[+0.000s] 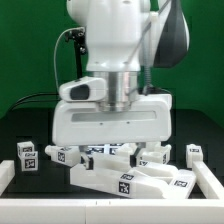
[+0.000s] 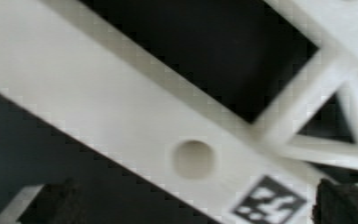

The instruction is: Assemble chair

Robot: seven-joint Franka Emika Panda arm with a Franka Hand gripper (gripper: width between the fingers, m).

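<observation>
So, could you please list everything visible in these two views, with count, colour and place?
large chair part: one, white, lying at the front of the table, below the gripper.
close-up part: one, white, fills the wrist view, with a hole and a tag; possibly the same piece.
small tagged parts: at least four, white, in a row behind the large one, across to the exterior view's right.
table: one, black.
backdrop: green.
arm: one, white.
gripper: one, white, low over the parts; dark fingers partly visible.
</observation>
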